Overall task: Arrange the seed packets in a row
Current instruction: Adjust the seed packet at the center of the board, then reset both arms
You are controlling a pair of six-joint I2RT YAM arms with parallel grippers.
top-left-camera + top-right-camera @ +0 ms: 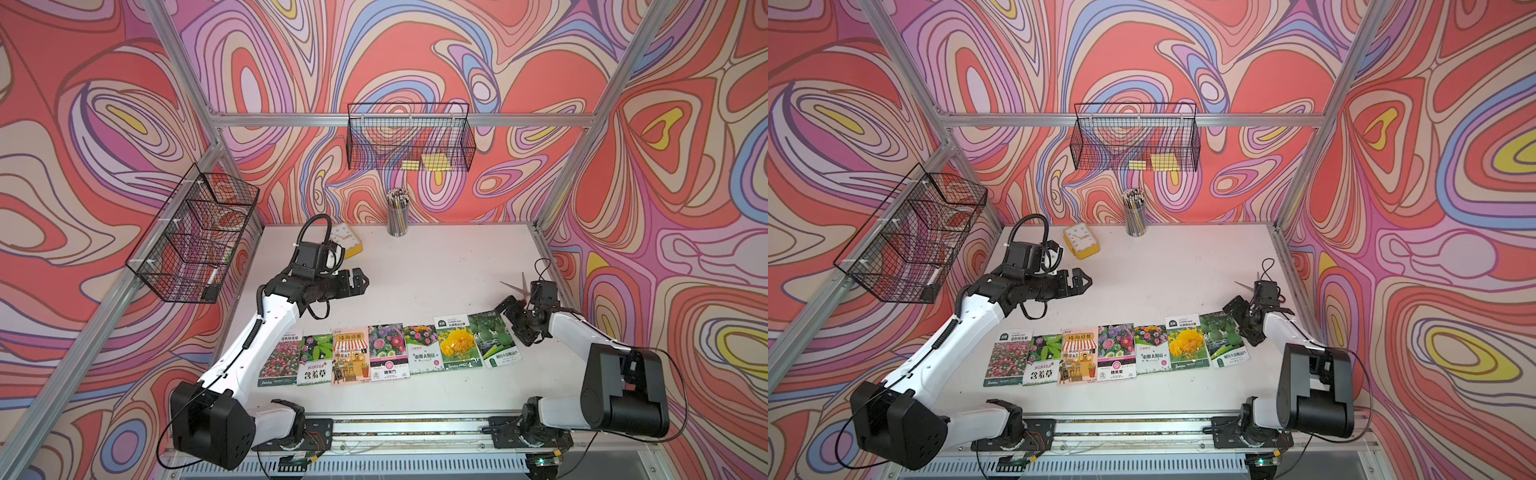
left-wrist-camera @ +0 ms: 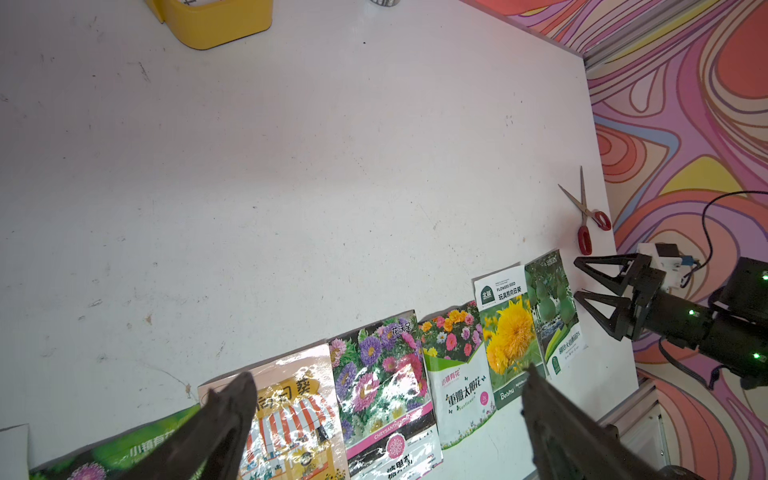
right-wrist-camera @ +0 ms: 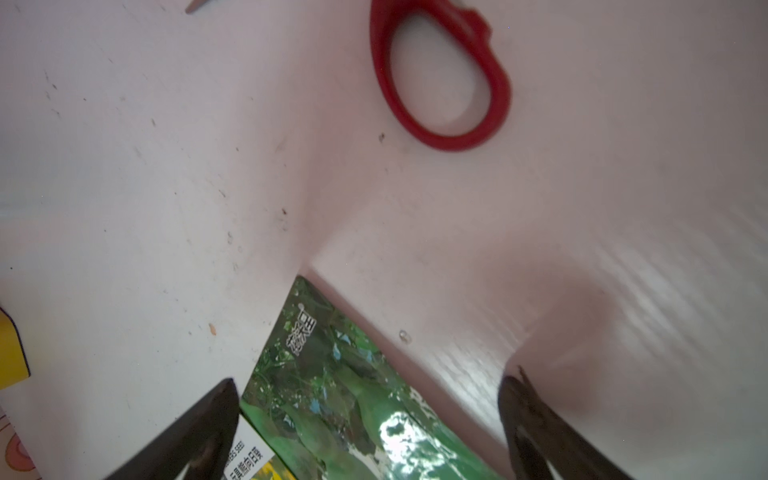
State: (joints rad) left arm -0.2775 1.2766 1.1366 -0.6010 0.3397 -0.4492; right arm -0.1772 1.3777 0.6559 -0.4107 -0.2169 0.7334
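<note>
seed packets (image 1: 388, 352), flat, side by side

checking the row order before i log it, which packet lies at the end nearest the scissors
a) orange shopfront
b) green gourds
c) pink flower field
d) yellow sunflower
b: the green gourd packet ends the row on the side where the scissors lie, with the sunflower one next to it.

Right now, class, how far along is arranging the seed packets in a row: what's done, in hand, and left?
Done: all seven seed packets lie side by side. In hand: nothing; left gripper and right gripper are open, empty. Left: perhaps straightening the tilted green packet at the end.
</note>
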